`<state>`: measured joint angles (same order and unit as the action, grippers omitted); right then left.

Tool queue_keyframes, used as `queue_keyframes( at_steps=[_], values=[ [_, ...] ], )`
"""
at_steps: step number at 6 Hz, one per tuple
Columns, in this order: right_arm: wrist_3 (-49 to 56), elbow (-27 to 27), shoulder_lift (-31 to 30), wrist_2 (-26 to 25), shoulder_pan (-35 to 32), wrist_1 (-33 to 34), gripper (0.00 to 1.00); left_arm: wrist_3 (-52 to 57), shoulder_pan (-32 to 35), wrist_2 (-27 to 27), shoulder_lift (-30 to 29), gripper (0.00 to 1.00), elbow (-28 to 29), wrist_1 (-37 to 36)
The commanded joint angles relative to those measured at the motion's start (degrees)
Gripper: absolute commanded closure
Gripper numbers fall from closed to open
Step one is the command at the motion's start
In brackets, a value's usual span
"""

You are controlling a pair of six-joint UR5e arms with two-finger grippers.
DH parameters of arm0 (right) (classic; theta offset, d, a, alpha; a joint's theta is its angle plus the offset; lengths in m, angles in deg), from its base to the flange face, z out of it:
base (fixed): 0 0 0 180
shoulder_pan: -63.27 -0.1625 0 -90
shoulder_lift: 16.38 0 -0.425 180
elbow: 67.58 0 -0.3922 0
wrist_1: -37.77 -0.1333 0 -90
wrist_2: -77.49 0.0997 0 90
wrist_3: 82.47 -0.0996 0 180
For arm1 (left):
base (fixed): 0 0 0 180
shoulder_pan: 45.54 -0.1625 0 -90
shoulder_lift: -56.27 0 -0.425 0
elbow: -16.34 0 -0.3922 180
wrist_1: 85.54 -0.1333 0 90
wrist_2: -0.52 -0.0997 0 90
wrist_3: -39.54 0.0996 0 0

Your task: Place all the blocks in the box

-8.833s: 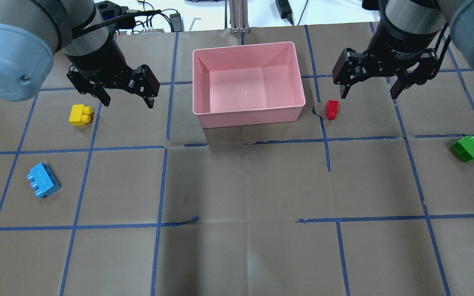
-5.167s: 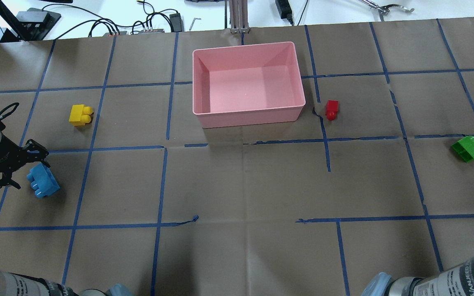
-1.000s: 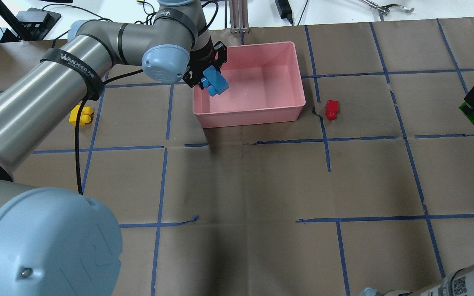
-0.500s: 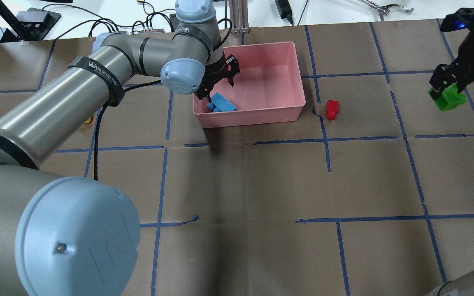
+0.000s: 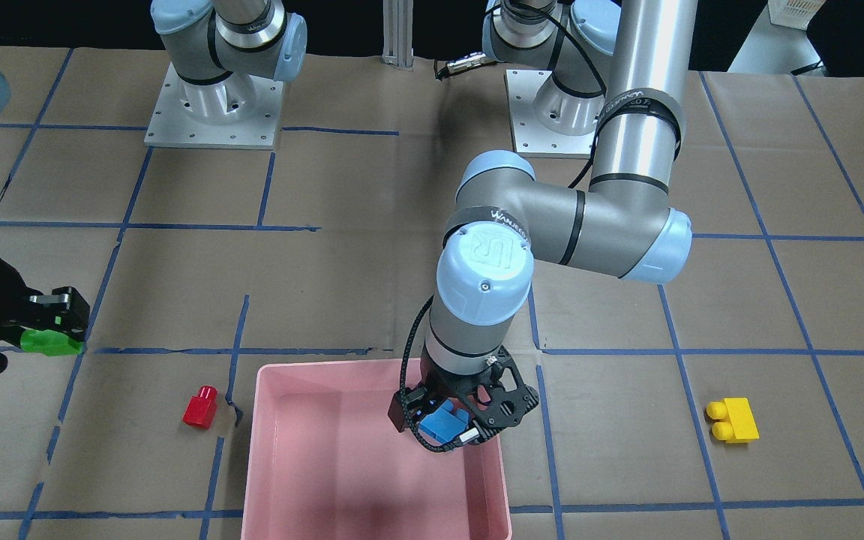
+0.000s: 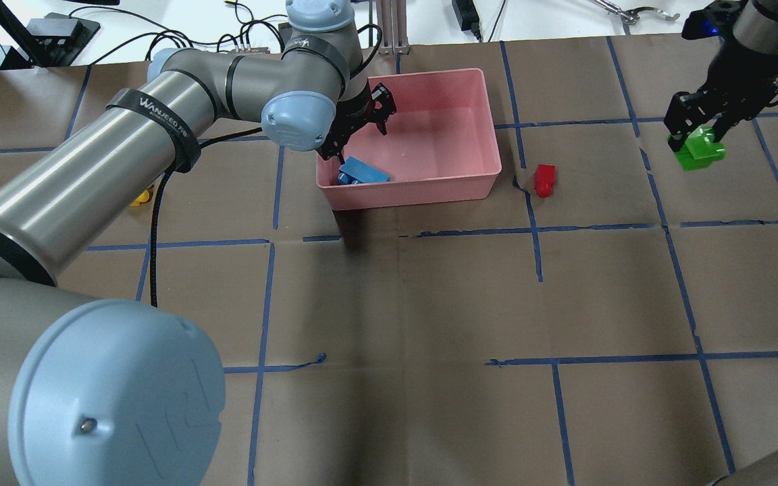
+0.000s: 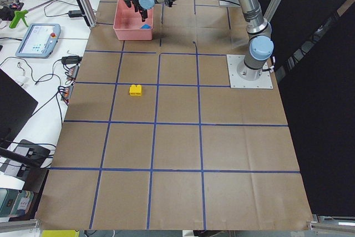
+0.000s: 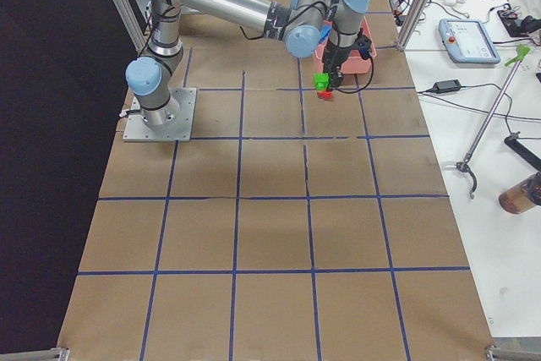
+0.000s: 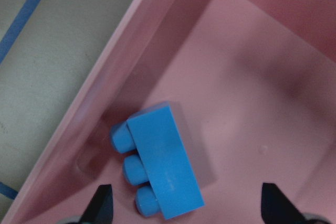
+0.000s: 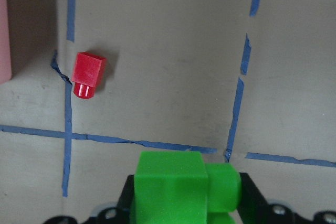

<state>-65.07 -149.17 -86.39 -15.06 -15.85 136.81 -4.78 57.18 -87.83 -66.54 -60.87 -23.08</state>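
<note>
The blue three-stud block (image 6: 362, 171) lies on the floor of the pink box (image 6: 416, 191), near its front left corner. My left gripper (image 6: 356, 135) is open and empty just above it. The left wrist view shows the blue block (image 9: 160, 166) between the fingertips (image 9: 102, 205). My right gripper (image 6: 699, 135) is shut on the green block (image 6: 698, 147) and holds it above the table, right of the box. The red block (image 6: 545, 179) lies just right of the box. The yellow block (image 5: 733, 420) lies on the table left of the box, mostly hidden by my left arm in the overhead view.
My left arm (image 6: 159, 128) stretches over the table's left half to the box. Blue tape lines grid the brown paper. Cables and tools lie beyond the far edge (image 6: 463, 17). The arm bases (image 5: 211, 105) stand behind the box in the front-facing view.
My left gripper has opened and let the blue block drop into the box, and is now lower than before. My right gripper has carried the green block up and left, toward the box.
</note>
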Motion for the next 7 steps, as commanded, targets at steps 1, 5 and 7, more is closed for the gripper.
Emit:
queue_keyframes(
  at_steps=[1, 5, 7],
  values=[
    [-13.20, 5.19, 4.15, 0.01, -9.25, 0.19, 0.58, 13.04, -5.30, -1.81, 4.39, 0.01, -2.92, 0.30],
    [-37.46, 13.39, 16.18, 3.17, -22.54, 3.25, 0.59, 39.20, -20.67, 0.11, 12.76, 0.01, -16.80, 1.71],
    [-40.34, 13.39, 20.34, 3.08, -24.94, 9.83, 0.32, 55.23, -25.28, -0.16, 11.55, 0.01, -18.41, -2.13]
  ],
)
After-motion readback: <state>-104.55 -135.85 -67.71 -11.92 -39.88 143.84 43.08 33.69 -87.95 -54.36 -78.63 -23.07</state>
